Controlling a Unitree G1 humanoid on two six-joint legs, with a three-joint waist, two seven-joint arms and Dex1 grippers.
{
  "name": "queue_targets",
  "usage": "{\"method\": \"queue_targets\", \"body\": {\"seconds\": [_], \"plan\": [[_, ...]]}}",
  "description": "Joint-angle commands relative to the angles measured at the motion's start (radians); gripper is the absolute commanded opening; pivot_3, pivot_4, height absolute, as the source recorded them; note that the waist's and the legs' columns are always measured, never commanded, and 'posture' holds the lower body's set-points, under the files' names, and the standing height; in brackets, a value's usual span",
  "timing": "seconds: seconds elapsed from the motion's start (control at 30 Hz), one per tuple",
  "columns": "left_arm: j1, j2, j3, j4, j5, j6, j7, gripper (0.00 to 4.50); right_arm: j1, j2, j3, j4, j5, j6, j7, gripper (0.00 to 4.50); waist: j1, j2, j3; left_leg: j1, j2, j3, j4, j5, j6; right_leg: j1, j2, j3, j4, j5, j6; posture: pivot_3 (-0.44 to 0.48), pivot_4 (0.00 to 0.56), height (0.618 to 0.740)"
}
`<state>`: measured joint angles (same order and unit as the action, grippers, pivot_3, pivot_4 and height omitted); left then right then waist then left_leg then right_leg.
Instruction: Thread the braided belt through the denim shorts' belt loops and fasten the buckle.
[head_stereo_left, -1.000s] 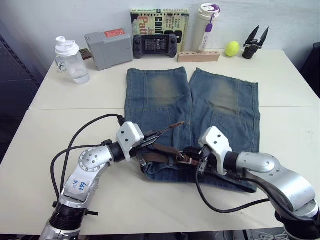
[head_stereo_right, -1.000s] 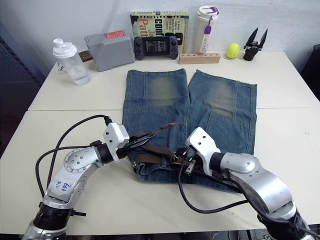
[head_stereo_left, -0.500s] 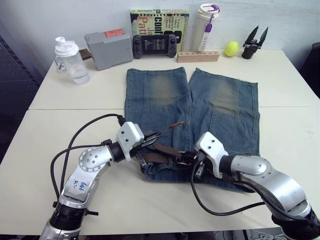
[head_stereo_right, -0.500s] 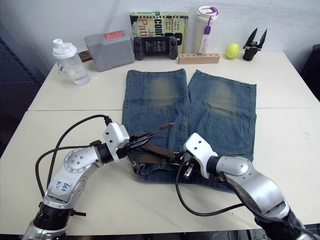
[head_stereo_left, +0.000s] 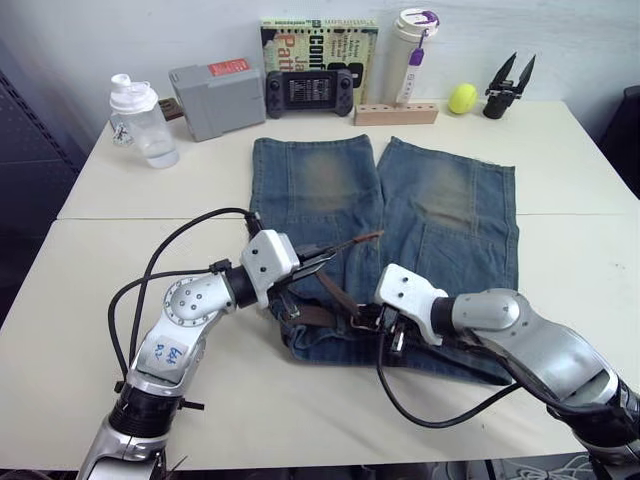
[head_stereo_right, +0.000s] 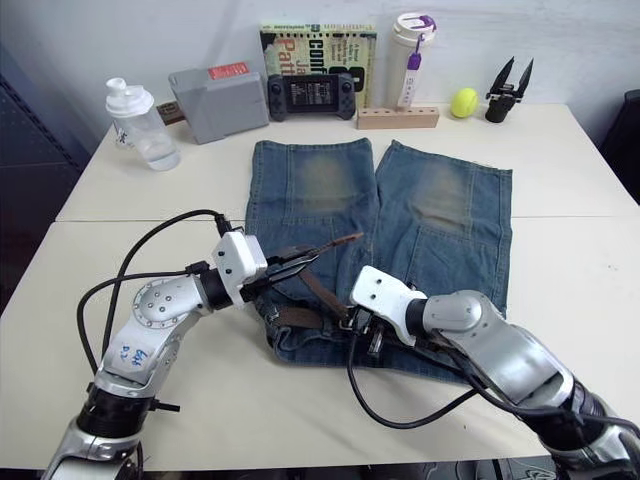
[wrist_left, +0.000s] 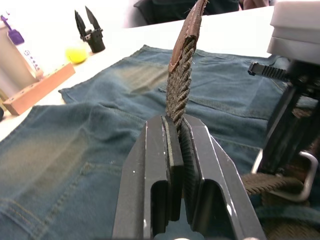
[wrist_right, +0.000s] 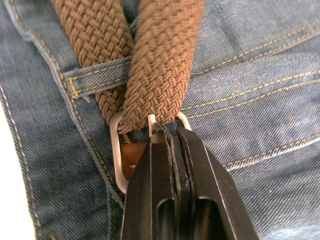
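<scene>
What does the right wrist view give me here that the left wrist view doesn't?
Right wrist view alone: the braided belt running through the buckle, one strand under a belt loop, the right gripper shut at the buckle. Left wrist view alone: the left gripper shut on the belt's free end, which rises above the denim shorts, with the tennis ball behind. Both show belt, buckle and denim.

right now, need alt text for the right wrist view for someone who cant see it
Close-up of the right gripper, its black fingers shut on the silver buckle of the braided belt, which lies on the denim shorts. Two brown woven strap sections meet at the buckle, one passing under a belt loop with orange stitching.
</scene>
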<state>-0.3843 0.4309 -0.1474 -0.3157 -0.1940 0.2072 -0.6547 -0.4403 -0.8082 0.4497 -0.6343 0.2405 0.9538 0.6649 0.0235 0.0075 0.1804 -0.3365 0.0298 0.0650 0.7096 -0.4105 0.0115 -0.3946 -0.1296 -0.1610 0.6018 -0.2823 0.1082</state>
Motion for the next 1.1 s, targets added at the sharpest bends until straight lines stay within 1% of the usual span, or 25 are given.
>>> {"method": "queue_targets", "body": {"seconds": [0.03,0.13,0.3,0.4,0.53,0.63,0.8,0.97,1.03,1.1], "plan": [[-0.057,-0.018,-0.002,0.016,-0.002,-0.022,-0.01,0.0,0.037,-0.015,0.167,0.025,-0.048,0.025,0.048,0.04,-0.001,-0.001,-0.002,0.0,0.0,0.0,0.0,0.0,0.0,0.0,0.0,0.0,0.0,0.0,0.0,0.0,0.15,0.731],[-0.103,-0.031,-0.014,0.06,0.0,-0.041,-0.031,0.0,0.026,-0.019,0.215,0.014,-0.094,0.014,0.069,0.04,0.0,-0.002,-0.003,0.001,0.0,0.0,0.0,0.0,0.0,0.0,0.0,0.0,0.0,0.0,0.0,0.0,0.15,0.731],[-0.235,-0.072,-0.053,0.189,0.015,-0.087,-0.077,0.0,0.025,-0.025,0.277,0.016,-0.167,-0.014,0.105,0.04,0.001,-0.005,-0.006,0.001,0.0,0.0,-0.001,0.0,0.0,0.001,0.001,-0.001,-0.001,0.0,0.0,0.0,0.15,0.731],[-0.308,-0.096,-0.074,0.261,0.026,-0.123,-0.107,0.0,0.032,-0.035,0.272,0.0,-0.19,-0.016,0.122,0.04,0.0,-0.005,-0.007,0.001,0.0,0.0,-0.001,0.0,0.0,0.001,0.001,-0.001,-0.002,0.0,0.0,0.0,0.15,0.731],[-0.345,-0.117,-0.09,0.301,0.031,-0.164,-0.143,0.0,0.055,-0.051,0.226,-0.02,-0.187,-0.02,0.143,0.04,0.001,-0.005,-0.007,0.0,0.0,0.0,-0.001,0.0,0.0,0.001,0.001,-0.002,-0.002,0.0,0.0,0.0,0.15,0.731],[-0.318,-0.122,-0.089,0.289,0.027,-0.172,-0.156,0.0,0.069,-0.041,0.157,-0.016,-0.161,-0.011,0.145,0.04,0.003,-0.005,-0.007,-0.001,0.0,0.0,-0.001,0.0,0.0,0.001,0.001,-0.003,-0.004,0.0,0.0,0.0,0.15,0.731],[-0.19,-0.062,-0.026,0.202,0.023,-0.16,-0.141,0.0,0.062,-0.038,-0.004,0.009,-0.105,0.004,0.163,0.04,0.002,-0.005,-0.007,-0.001,-0.001,-0.001,-0.001,0.0,0.0,0.002,0.0,-0.003,-0.005,0.0,0.001,0.0,0.15,0.731],[-0.057,0.003,0.009,0.12,0.06,-0.201,-0.118,0.0,0.041,-0.045,-0.137,0.033,-0.008,-0.005,0.223,0.04,0.005,-0.005,-0.006,-0.002,-0.001,-0.003,-0.001,0.0,0.0,0.001,-0.001,-0.003,-0.005,0.001,0.001,0.0,0.15,0.731],[-0.005,0.012,0.019,0.08,0.066,-0.21,-0.097,0.0,0.022,-0.068,-0.194,0.07,0.039,-0.025,0.281,0.04,0.007,-0.004,-0.006,-0.003,0.0,-0.003,-0.001,0.0,0.0,0.001,-0.001,-0.003,-0.005,0.001,0.002,0.0,0.15,0.731],[0.02,0.013,0.019,0.053,0.072,-0.21,-0.082,0.0,0.011,-0.091,-0.219,0.1,0.066,-0.046,0.326,0.04,0.007,-0.003,-0.005,-0.003,0.0,-0.003,-0.001,0.0,0.001,0.001,-0.002,-0.003,-0.006,0.001,0.002,0.0,0.15,0.731]]}}
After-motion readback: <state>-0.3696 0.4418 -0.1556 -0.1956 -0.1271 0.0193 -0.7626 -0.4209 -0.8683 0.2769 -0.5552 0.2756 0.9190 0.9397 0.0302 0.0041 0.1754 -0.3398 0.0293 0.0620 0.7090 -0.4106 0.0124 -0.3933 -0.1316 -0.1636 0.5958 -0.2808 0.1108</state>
